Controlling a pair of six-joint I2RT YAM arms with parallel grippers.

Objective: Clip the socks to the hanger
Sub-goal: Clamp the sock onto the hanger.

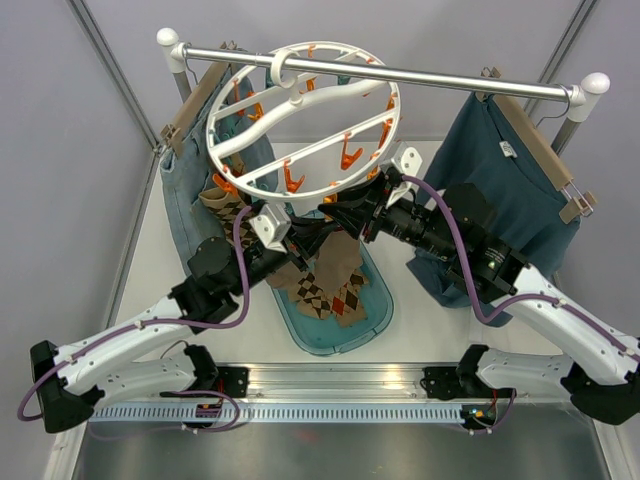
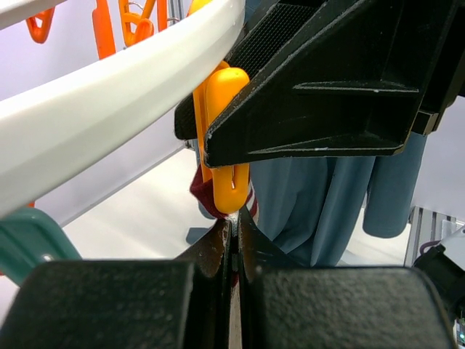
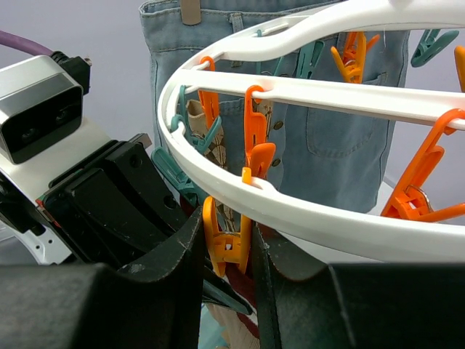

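The white ring hanger (image 1: pixel 300 118) hangs from the rail, with orange and teal clothespins under it. My left gripper (image 2: pixel 234 218) is shut on a sock's dark red cuff (image 2: pixel 205 198), just below an orange clothespin (image 2: pixel 225 145). My right gripper (image 3: pixel 227 225) is shut on that same orange clothespin (image 3: pixel 227 243), one finger on each side of its handles, under the hanger's rim (image 3: pixel 305 211). In the top view both grippers (image 1: pixel 300 243) (image 1: pixel 335 212) meet below the ring's near edge, and the held sock (image 1: pixel 338 262) trails down toward more socks (image 1: pixel 325 297) on the tray. Another sock (image 1: pixel 222 205) hangs clipped at the ring's left.
A teal tray (image 1: pixel 375 320) lies on the table under the grippers. Blue-grey jeans (image 1: pixel 185 190) hang on a wooden hanger at the left, a teal sweater (image 1: pixel 500 160) at the right, both from the metal rail (image 1: pixel 450 78).
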